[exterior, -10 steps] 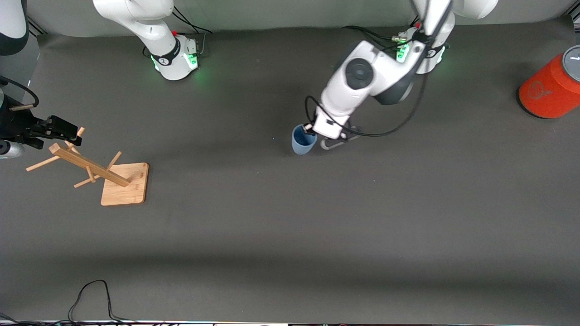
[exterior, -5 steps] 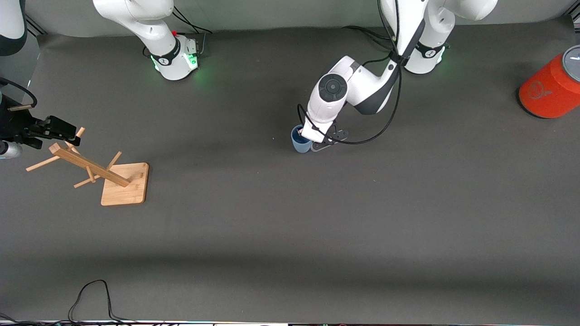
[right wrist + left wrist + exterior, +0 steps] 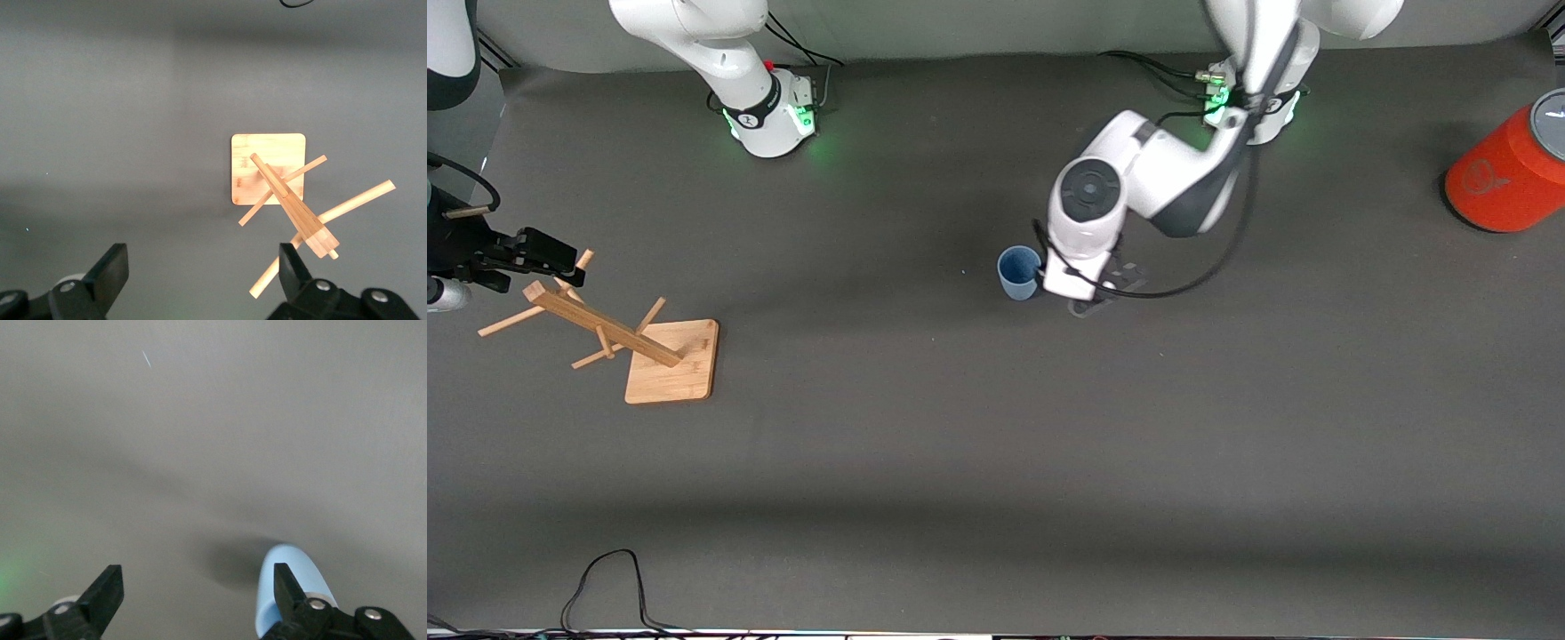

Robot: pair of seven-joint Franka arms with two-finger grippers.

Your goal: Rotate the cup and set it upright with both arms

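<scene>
Table point(image 3: 996, 462) holds orange cylinder point(image 3: 1507, 169) at left arm's end, wooden rack point(image 3: 618, 333) at right arm's end. Right gripper point(image 3: 203, 283) waits over rack, fingers apart. Left gripper point(image 3: 199, 597) w/ fingers apart, just beside upright cup point(image 3: 1019, 272), mid-table.

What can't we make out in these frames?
- Left claw: in the front view the wrist covers its fingers; the left wrist view shows them spread.
- Cup: stands mouth up beside the left claw; in the left wrist view one finger overlaps it, so contact is unclear.
- Right claw: open over the wooden rack; its arm is cut by the front view's edge.
- Orange cylinder: cut by the edge.
</scene>
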